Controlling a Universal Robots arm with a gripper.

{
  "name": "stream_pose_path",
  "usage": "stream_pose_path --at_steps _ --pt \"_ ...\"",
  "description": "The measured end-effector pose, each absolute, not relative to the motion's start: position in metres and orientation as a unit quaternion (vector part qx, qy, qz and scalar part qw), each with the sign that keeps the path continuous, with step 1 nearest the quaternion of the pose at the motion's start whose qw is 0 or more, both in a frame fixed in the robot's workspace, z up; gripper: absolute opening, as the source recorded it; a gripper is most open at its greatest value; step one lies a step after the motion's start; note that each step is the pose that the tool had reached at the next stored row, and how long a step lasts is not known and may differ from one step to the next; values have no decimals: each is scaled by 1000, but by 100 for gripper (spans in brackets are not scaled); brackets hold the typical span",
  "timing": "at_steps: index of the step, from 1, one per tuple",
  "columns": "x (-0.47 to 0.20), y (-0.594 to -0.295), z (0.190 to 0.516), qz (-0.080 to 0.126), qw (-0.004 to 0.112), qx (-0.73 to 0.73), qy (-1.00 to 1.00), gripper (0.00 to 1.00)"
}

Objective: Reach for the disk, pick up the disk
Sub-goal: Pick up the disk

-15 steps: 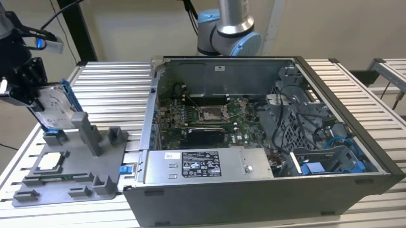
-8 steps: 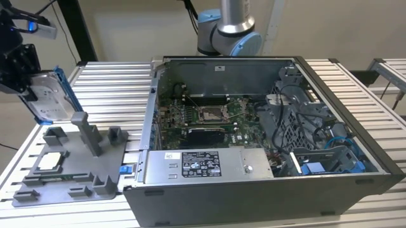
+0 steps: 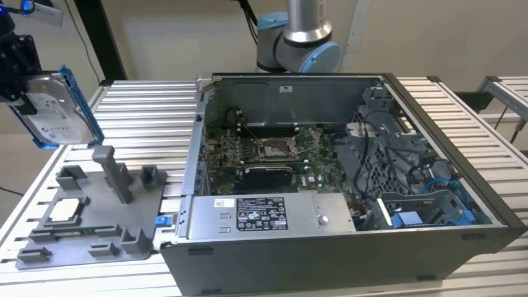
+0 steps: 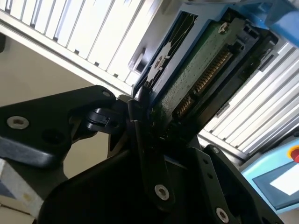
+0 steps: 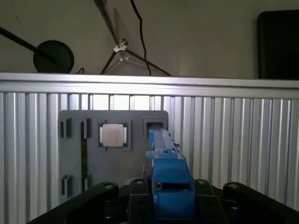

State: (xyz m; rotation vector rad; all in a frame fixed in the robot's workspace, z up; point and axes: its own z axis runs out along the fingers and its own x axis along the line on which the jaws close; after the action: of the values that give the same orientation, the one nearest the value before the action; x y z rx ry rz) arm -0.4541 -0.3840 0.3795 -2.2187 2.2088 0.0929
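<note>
The claw [image 3: 23, 93] pinches the disk [image 3: 56, 114] and holds it upright in the air. It is above the surface [image 3: 148, 117] edge at the exterior view's left, over the grey holder plate [image 3: 107, 216].

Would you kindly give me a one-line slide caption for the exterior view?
Claw holds the disk aloft above the grey fixture, beside the open computer case.

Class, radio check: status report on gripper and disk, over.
Gripper shut on the disk. Disk aloft, on edge, over grey tray. Open computer case stands apart.
</note>
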Motion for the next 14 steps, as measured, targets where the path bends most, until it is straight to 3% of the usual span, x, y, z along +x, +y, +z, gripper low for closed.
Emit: stream_pose_path --at_steps 14 --pt "-454 -384 432 31 4 -708 705 0"
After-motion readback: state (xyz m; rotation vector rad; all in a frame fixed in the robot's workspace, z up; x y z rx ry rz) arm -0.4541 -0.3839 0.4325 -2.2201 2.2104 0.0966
